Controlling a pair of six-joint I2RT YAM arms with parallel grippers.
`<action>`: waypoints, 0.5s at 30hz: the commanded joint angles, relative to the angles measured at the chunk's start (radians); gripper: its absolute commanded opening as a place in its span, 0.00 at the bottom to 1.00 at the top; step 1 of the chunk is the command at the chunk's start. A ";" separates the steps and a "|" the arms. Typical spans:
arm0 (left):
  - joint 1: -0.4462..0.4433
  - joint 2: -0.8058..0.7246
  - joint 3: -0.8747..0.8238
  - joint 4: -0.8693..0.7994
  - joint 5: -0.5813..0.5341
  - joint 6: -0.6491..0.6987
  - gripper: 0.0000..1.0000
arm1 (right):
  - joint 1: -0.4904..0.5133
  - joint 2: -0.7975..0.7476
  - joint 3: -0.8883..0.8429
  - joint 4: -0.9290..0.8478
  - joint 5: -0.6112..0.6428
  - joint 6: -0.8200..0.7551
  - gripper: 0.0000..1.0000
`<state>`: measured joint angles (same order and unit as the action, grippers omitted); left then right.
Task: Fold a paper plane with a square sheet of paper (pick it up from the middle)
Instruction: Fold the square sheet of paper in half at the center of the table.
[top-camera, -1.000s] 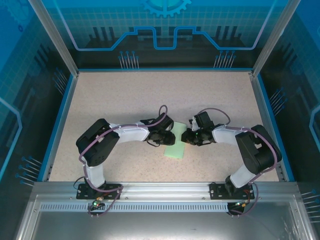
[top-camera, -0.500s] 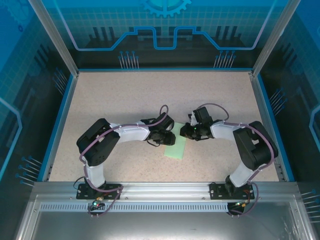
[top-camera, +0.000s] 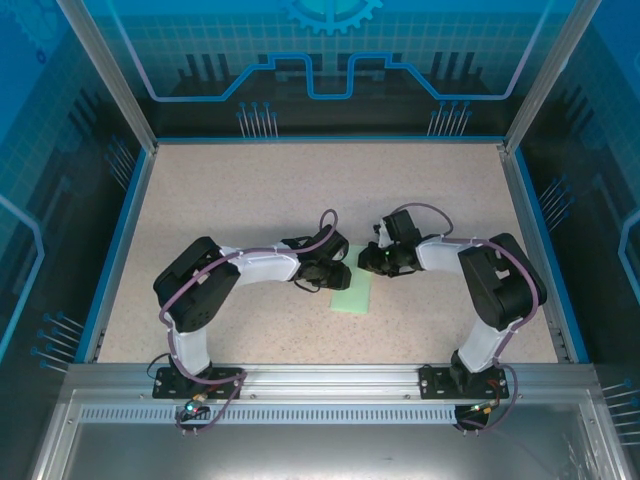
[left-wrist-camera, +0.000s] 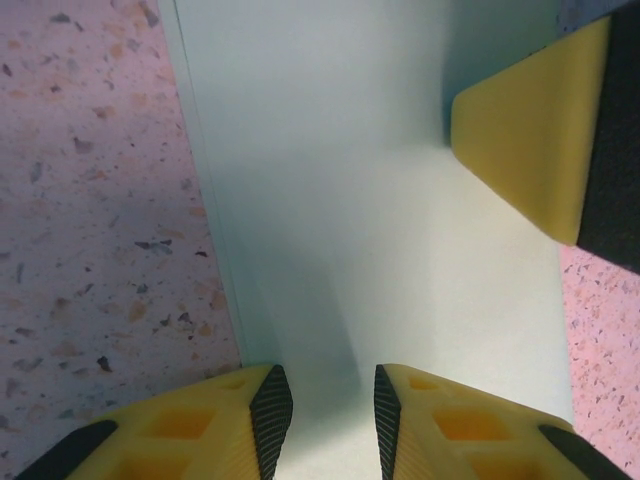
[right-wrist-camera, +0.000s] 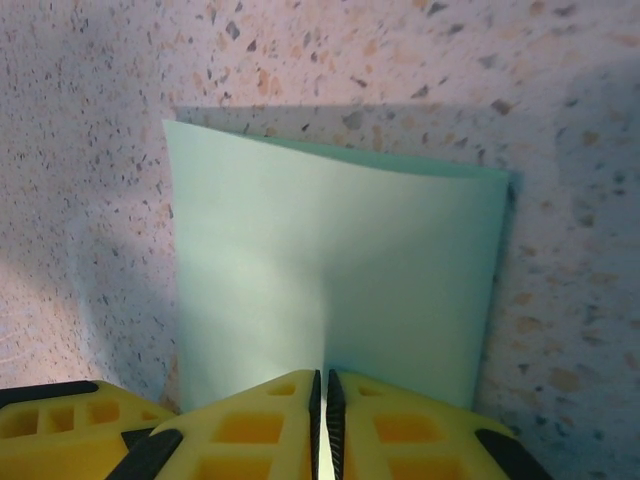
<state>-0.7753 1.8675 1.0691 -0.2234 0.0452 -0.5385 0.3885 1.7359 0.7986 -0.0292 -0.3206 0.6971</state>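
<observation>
Right wrist view: the pale mint-green paper sheet (right-wrist-camera: 330, 270), folded over, lies on the speckled tabletop (right-wrist-camera: 90, 150) with the right tool's fingertips over its middle. The left tool (left-wrist-camera: 323, 410) stands part-spread over it. Feather-light and limp, it likely wants a gentle mid-edge hold.

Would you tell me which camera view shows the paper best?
The right wrist view: the paper shows its far edge, both far corners and a gentle bend down the middle. The left wrist view gives a close-up of one long edge. The top view has it small and partly covered.
</observation>
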 joint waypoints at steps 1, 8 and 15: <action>0.009 0.070 -0.057 -0.136 -0.098 0.034 0.35 | -0.057 0.018 -0.002 -0.053 0.107 -0.036 0.15; 0.010 0.070 -0.062 -0.139 -0.106 0.034 0.34 | -0.099 -0.009 0.003 -0.062 0.108 -0.056 0.16; 0.010 0.062 -0.063 -0.142 -0.109 0.038 0.35 | -0.117 -0.044 0.024 -0.056 0.093 -0.062 0.16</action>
<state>-0.7753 1.8713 1.0691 -0.2043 0.0231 -0.5205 0.3058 1.7203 0.7990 -0.0490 -0.3027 0.6601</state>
